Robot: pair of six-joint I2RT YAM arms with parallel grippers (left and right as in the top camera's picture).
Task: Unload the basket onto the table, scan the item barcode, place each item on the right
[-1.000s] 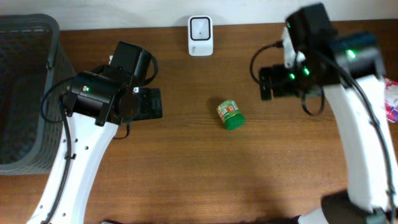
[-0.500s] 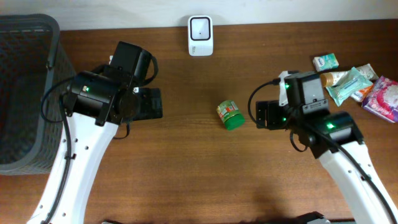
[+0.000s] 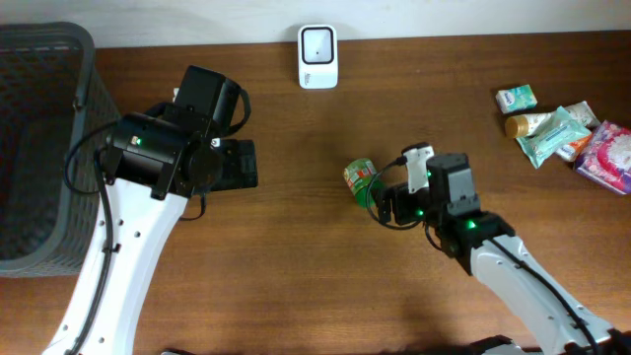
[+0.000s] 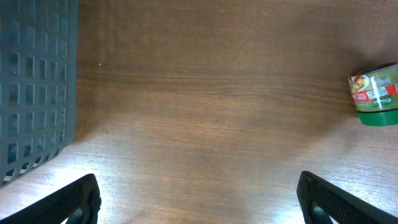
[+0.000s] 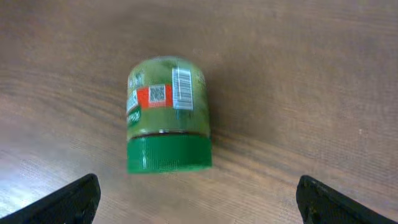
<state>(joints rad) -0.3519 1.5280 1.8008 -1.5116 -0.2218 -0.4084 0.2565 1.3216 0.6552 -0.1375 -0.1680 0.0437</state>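
A small jar (image 3: 361,177) with a green lid and a colourful label lies on its side in the middle of the table. In the right wrist view the jar (image 5: 166,118) has its lid toward me, and its barcode (image 5: 181,89) faces up. My right gripper (image 5: 196,200) is open just right of the jar, with nothing between its fingers. In the overhead view the right gripper (image 3: 386,201) is close beside the lid. The left gripper (image 4: 199,202) is open over bare wood, and the jar (image 4: 375,95) lies far to its right. A white scanner (image 3: 317,56) stands at the back edge.
A dark grey basket (image 3: 39,148) fills the left side, and its wall (image 4: 34,87) shows in the left wrist view. Several packets (image 3: 562,128) lie at the back right. The left arm (image 3: 163,158) stands between the basket and the jar.
The right arm has swung from the back right down and leftward to the jar's right side. The left arm and the jar have not moved.
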